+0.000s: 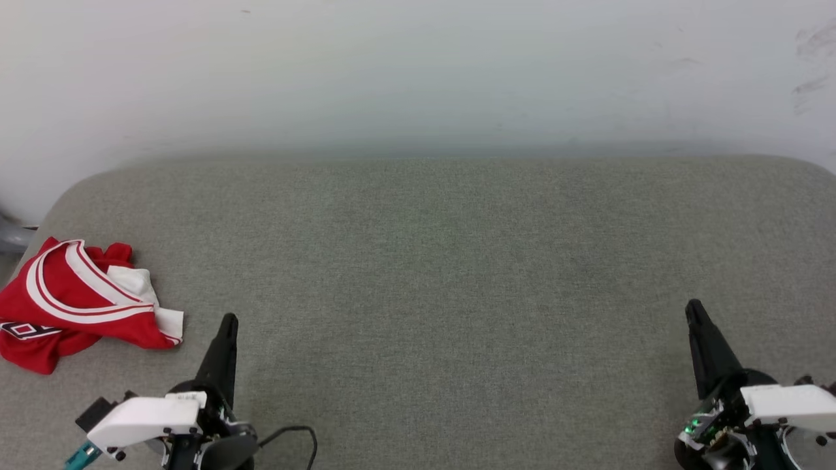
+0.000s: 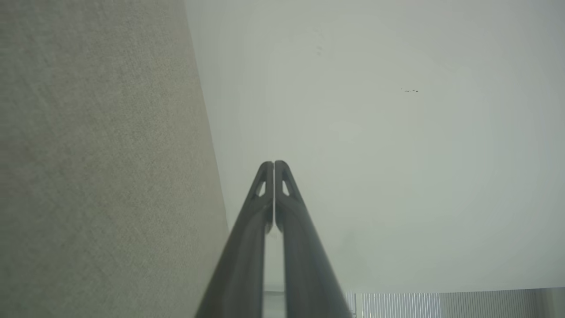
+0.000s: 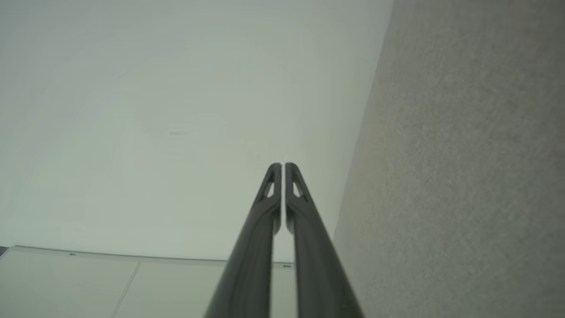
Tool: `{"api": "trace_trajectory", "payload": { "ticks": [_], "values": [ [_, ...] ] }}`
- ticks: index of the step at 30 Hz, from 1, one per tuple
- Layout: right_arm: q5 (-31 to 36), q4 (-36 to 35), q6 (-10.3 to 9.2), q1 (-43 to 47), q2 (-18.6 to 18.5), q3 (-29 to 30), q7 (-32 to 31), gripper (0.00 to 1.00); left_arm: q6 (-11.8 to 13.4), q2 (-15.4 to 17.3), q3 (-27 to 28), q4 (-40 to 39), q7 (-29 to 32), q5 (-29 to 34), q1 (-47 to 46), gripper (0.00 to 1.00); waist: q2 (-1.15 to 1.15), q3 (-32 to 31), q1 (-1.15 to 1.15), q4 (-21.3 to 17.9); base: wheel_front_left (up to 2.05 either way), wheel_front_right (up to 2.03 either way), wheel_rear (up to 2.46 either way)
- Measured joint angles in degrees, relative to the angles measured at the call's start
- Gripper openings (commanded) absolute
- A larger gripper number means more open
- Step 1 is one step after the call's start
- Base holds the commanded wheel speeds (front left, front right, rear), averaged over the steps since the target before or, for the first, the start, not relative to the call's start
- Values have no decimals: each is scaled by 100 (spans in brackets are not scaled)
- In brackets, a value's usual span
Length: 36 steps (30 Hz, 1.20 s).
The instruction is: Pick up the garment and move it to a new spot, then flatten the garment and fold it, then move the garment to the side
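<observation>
The garment [image 1: 72, 297] lies crumpled on the table [image 1: 457, 274] at nine o'clock. The left pincer [image 1: 229, 321] and right pincer [image 1: 693, 307] are pinched closed, empty.

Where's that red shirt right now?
In the head view, the shirt lies crumpled at the left edge of the grey surface, just left of the left gripper.

This looks to me like a bare test room or lab, not a home: a grey fabric-covered tabletop [image 1: 457, 294] before a plain white wall [image 1: 418, 72] marked with scuffs [image 1: 810, 65], and vertical slats [image 2: 397, 304], perhaps a blind, off to one side.
</observation>
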<state>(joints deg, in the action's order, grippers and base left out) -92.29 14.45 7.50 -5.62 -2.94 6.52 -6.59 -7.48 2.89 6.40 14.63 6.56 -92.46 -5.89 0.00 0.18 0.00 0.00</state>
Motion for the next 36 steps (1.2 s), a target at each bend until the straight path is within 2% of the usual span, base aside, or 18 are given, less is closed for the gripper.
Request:
{"api": "trace_trajectory", "payload": {
  "ticks": [9, 19, 27, 36],
  "values": [
    [130, 205, -1, 222, 2, -56, 148, 100, 0, -16, -80, 169, -144, 57, 249, 100, 0, 5, 0, -2, 0, 0, 0],
    [757, 211, -1, 223, 3, -103, 412, 100, 0, -16, -79, 115, -424, 368, 327, 100, 0, 7, 0, -10, 0, 0, 0],
    [1556, 44, -1, 227, 3, -81, 617, 100, 0, -15, 126, 30, -614, 837, 357, 100, 0, 12, 0, -10, 0, 0, 0],
    [2835, -271, -1, 236, 3, -55, 815, 100, 0, -15, 359, -266, -820, 1653, 381, 100, 0, 27, 0, 9, 0, 0, 0]
  ]
}}
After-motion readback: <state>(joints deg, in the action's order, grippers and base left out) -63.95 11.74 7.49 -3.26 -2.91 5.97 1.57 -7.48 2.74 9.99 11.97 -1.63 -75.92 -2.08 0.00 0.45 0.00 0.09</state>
